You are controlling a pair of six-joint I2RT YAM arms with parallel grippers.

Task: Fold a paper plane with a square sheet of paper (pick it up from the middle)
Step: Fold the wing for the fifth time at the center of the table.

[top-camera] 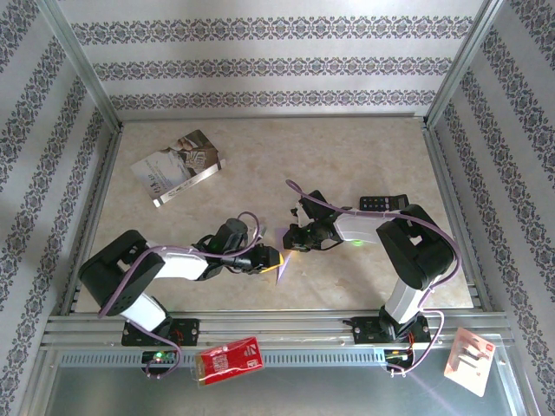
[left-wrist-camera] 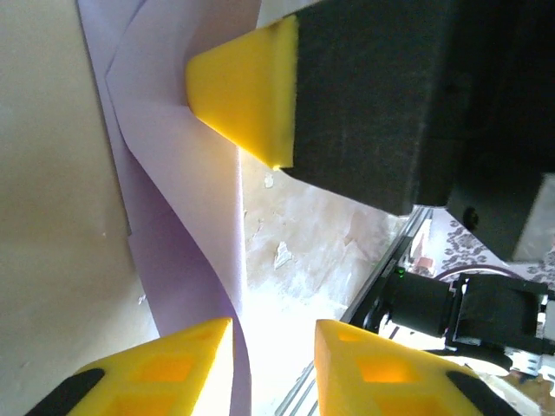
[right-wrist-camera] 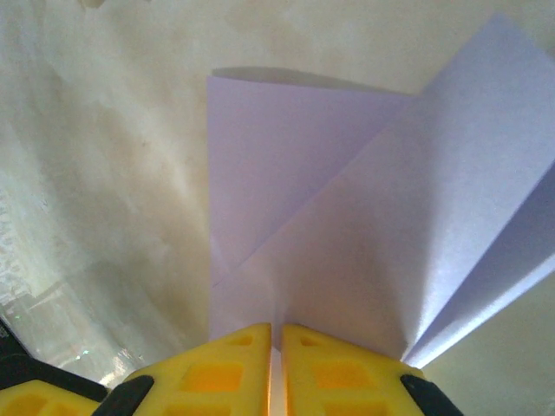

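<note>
Wide first: the marbled surface (top-camera: 347, 147) takes up the middle of the overhead frame. Both arms come in from its bottom edge, the left arm (top-camera: 165, 264) from lower left and the right arm (top-camera: 408, 251) from lower right. They meet nose to nose just below centre, which makes sense to us because limp paper wants support from two sides.

The printed booklet (top-camera: 178, 165) at upper left and the black calculator (top-camera: 381, 203) right of centre sit well apart from the action.

Now the lilac sheet of paper (top-camera: 284, 271), a thin sliver between the two wrists in the overhead frame. On the right wrist camera it spreads up and to the right (right-wrist-camera: 347, 217), already creased on a diagonal, with its layers fanning open at the right edge. We judge it partly folded, not yet a dart.

The right gripper (right-wrist-camera: 276, 328) has its fingers pressed together on the sheet's lower edge, pinching it right where the crease runs in. That pinch looks to be what carries the paper.

On the left wrist camera, the left gripper (left-wrist-camera: 273, 328) has its fingers spread at the bottom of the frame. The sheet (left-wrist-camera: 173, 199) curves down just beside one of them, and nothing clamps it there. A yellow right finger (left-wrist-camera: 243, 87) bears on the paper at the top of that frame.

We read this as the right side anchoring the fold so the left is free for a fresh hold.
</note>
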